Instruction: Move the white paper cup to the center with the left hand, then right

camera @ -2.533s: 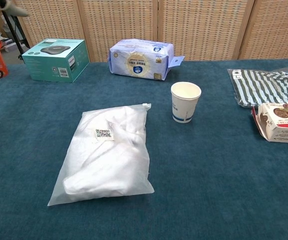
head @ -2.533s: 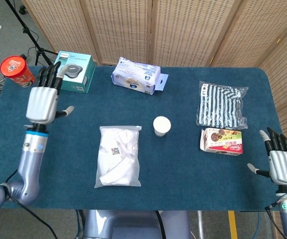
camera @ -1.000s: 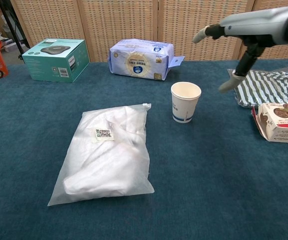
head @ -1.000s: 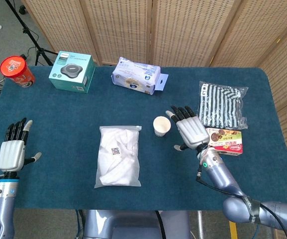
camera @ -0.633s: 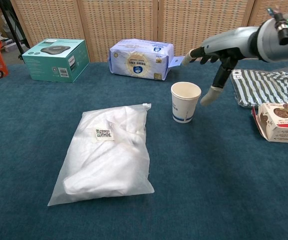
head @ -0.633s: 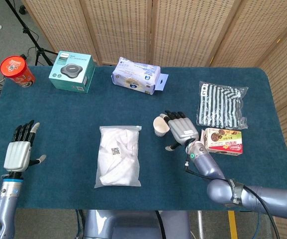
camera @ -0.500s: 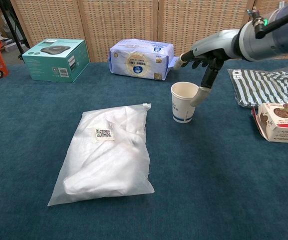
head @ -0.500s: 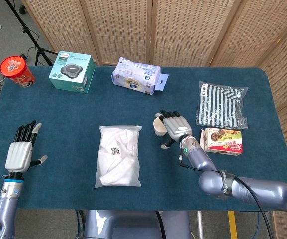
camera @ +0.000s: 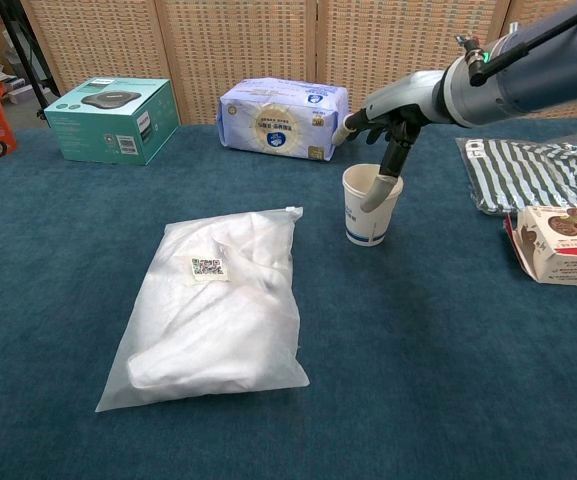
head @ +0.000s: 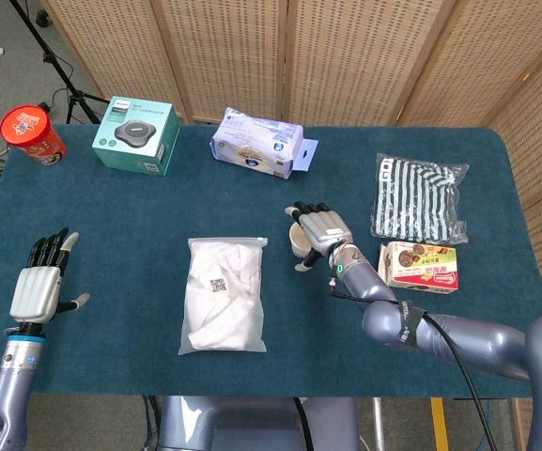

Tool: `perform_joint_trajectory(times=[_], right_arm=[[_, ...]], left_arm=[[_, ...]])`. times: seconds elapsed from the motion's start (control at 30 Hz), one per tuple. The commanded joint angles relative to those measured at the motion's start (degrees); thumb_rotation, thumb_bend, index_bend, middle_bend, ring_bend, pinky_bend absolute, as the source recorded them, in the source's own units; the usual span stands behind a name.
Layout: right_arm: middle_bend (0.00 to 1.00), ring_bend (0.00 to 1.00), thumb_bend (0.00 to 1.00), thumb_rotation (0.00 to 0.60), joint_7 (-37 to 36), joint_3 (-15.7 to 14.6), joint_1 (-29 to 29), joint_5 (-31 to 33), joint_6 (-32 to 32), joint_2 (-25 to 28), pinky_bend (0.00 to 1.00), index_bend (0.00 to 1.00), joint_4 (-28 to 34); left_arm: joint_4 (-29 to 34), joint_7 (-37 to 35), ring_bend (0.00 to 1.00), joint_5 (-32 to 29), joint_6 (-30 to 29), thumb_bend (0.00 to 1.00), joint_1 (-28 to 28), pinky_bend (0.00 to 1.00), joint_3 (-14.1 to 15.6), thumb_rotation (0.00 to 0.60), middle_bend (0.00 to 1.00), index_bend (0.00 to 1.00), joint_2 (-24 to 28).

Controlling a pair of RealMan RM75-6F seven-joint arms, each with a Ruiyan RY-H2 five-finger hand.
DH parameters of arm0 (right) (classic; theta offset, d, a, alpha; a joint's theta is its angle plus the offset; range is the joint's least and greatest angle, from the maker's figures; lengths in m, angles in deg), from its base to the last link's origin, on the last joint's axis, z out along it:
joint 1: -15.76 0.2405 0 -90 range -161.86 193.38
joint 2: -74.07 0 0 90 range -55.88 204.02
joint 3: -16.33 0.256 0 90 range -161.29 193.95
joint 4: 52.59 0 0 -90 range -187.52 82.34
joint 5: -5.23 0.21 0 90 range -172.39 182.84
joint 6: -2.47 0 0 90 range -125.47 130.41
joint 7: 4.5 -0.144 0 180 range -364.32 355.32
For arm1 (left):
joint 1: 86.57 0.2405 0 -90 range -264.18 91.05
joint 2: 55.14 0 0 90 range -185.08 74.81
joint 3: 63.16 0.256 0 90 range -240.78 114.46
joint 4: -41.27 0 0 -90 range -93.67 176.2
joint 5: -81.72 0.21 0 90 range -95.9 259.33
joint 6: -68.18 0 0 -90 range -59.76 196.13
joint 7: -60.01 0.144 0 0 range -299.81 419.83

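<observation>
The white paper cup (head: pixel 298 243) (camera: pixel 370 222) stands upright near the middle of the blue table, just right of a clear bag. My right hand (head: pixel 320 228) (camera: pixel 394 118) reaches over it from the right. Its fingers (camera: pixel 354 122) are spread above the cup's far side and its thumb (camera: pixel 376 189) hangs down at the rim. No firm grip on the cup shows. My left hand (head: pixel 36 286) hovers with fingers apart and empty over the table's front left edge, far from the cup. It appears only in the head view.
A clear bag of white cloth (head: pixel 224 293) lies left of the cup. A cookie box (head: pixel 423 266) and a striped packet (head: pixel 419 195) lie to the right. At the back stand a tissue pack (head: pixel 256 141), a teal box (head: pixel 137 134) and a red noodle cup (head: pixel 31 132).
My right hand has slid left from beside the cookie box until it arches over the cup. The left hand has dropped from the back left to the front left edge. The cup has not moved.
</observation>
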Motion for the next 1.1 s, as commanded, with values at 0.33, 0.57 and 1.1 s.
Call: perform_joint_trajectory(times=[0.33, 0.57, 1.1], right_arm=[[0.00, 0.00, 0.16, 0.600, -5.03, -3.18, 1.31, -1.25, 3.31, -1.10, 0.00, 0.01, -5.22], [0.00, 0.00, 0.16, 0.600, -8.28, -4.59, 1.06, -3.22, 5.05, -2.13, 0.00, 0.02, -8.28], [0.00, 0.00, 0.18, 0.600, -15.39, -5.67, -0.09, -8.87, 6.25, -3.89, 0.00, 0.12, -11.78]], left_arm=[[-0.30, -0.21, 0.00, 0.17, 1.30, 0.13, 0.24, 0.00, -0.90, 0.600, 0.00, 0.02, 0.06], [-0.32, -0.08, 0.00, 0.33, 1.85, 0.13, 0.38, 0.00, -1.28, 0.600, 0.00, 0.02, 0.02], [-0.17, -0.05, 0.00, 0.61, 2.80, 0.13, 0.65, 0.00, -1.93, 0.600, 0.00, 0.02, 0.21]])
